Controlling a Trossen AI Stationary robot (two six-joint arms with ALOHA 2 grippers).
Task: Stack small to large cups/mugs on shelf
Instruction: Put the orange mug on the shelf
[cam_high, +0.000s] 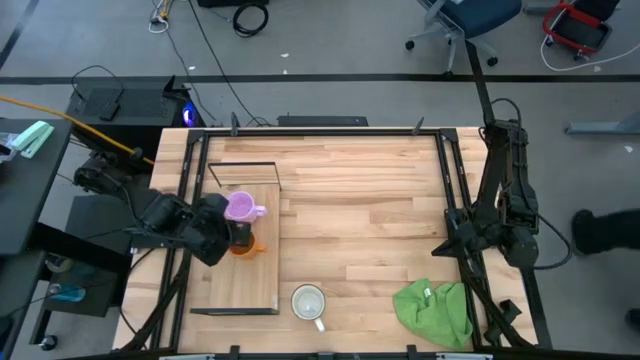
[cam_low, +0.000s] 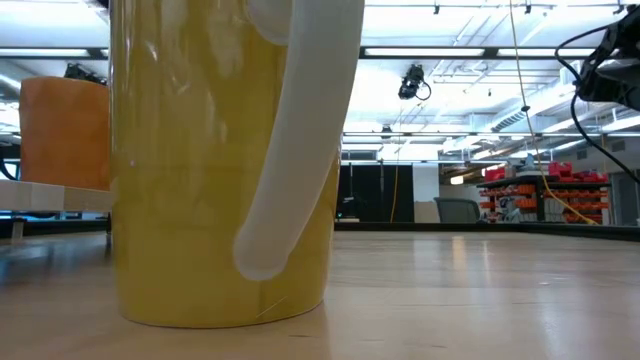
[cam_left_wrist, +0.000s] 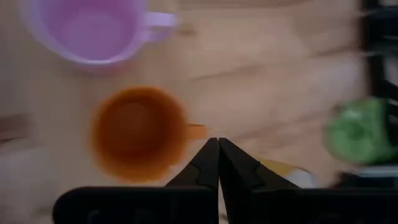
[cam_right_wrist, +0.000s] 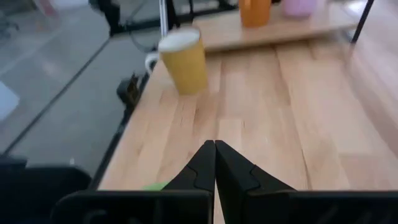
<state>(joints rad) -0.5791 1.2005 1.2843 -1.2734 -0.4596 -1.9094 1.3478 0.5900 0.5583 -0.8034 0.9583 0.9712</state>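
On the light-wood shelf (cam_high: 255, 285) at the table's left stand a light purple mug (cam_high: 240, 207) and, just nearer, an orange mug (cam_high: 245, 246); both rest on their bases, openings up. A third, larger mug (cam_high: 308, 301), yellow outside with a white inside and handle, stands on the tabletop by the shelf's near right corner. My left gripper (cam_left_wrist: 219, 142) hovers shut above the shelf beside the orange mug's (cam_left_wrist: 137, 134) handle, nothing between its fingers. My right gripper (cam_right_wrist: 215, 144) waits shut over the table's right side.
A crumpled green cloth (cam_high: 435, 310) lies near the table's front right. The shelf's black wire frame (cam_high: 245, 163) rises at its far and near ends. Bare butcher-block tabletop (cam_high: 370, 210) spreads between the shelf and the right arm.
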